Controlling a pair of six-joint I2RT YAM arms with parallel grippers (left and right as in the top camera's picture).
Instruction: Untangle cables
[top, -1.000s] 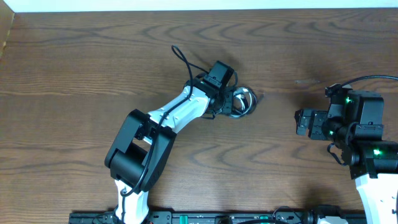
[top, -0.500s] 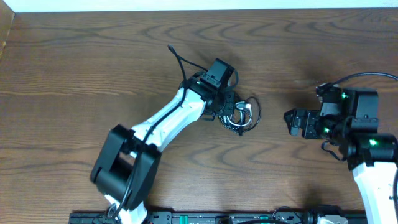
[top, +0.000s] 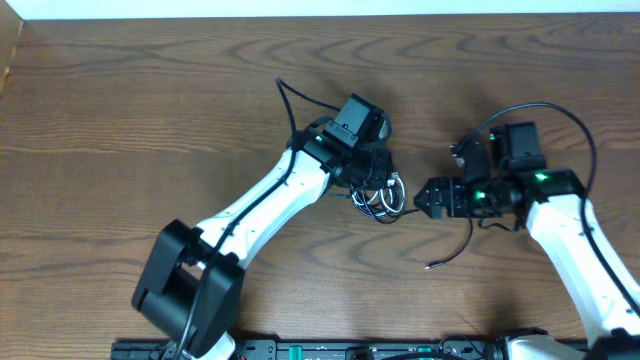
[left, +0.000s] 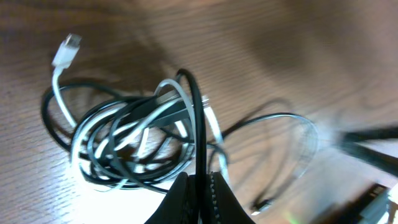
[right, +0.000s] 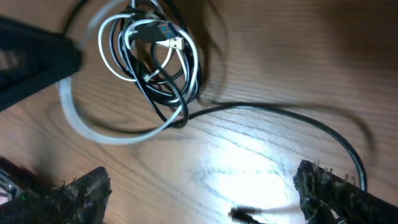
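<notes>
Lab: robot arms (top: 270, 195) at wooden table (top: 110, 90)

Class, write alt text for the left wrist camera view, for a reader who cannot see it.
The left tool, shut, pinches a strand of a thin black cable standing up from a tangled coil on a brown wooden table. A thin white cable is looped through the same coil, its plug end at upper left.

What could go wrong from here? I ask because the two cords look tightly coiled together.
The left gripper pinches a strand of the black cable and one of the white; pulling might tighten the coil instead of loosening it. The open right gripper faces overlapping loops, so it could close on the white cable and black one together.
</notes>
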